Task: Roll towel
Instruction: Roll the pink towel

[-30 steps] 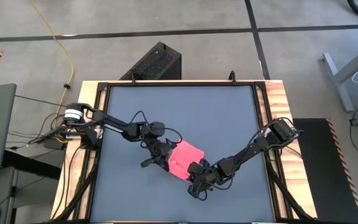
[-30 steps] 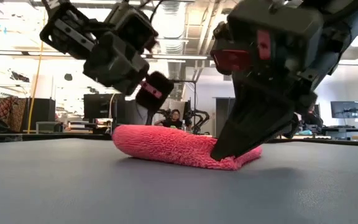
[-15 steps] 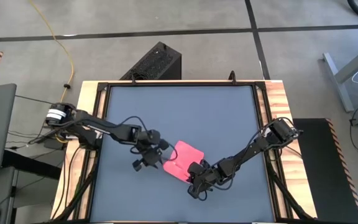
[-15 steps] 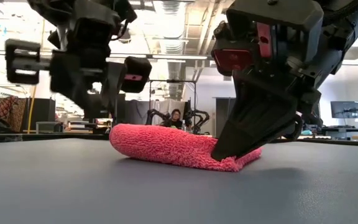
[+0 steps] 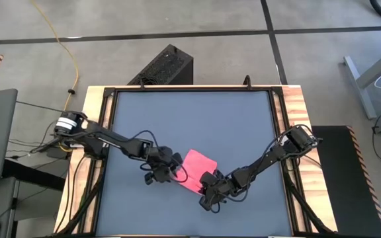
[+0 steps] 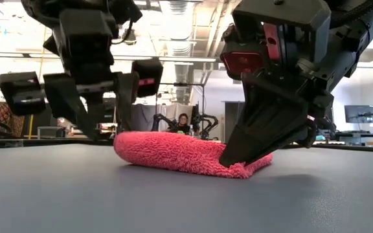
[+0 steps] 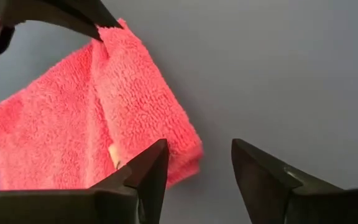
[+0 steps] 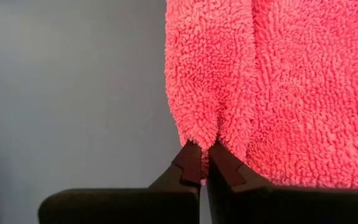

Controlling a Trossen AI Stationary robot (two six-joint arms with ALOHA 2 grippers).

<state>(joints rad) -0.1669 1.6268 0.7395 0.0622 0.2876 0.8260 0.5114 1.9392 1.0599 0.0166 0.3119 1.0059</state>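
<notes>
The pink towel point(image 5: 197, 165) lies folded into a thick bundle on the dark grey table point(image 5: 190, 112), a little nearer than its middle. Its underside rests on the tabletop point(image 6: 173, 194). My right gripper point(image 8: 204, 155) is shut on the towel's near end. My left gripper point(image 7: 197, 149) stands open at the towel's left side point(image 7: 173, 143), with one finger over the towel's edge and the other over bare table. In the low view the left gripper point(image 6: 99, 120) points down beside the towel point(image 6: 180, 152). My right gripper pinches a bunched fold of the towel's near edge point(image 8: 204, 134) between its two fingertips. The fingers slant down at it from the table's near right side point(image 6: 238, 152). The towel lies slack on the table, not lifted.
Bare tabletop surrounds the towel on all sides. A wooden and black frame point(image 5: 280, 132) borders the table. A black box point(image 5: 164, 66) stands on the floor behind the far edge. People sit far off in the room point(image 6: 184, 123).
My left gripper has opened, rolled about its own axis and drifted a little toward the table's near left, ending low beside the towel's left side. The towel and my right gripper have stayed where they were.
</notes>
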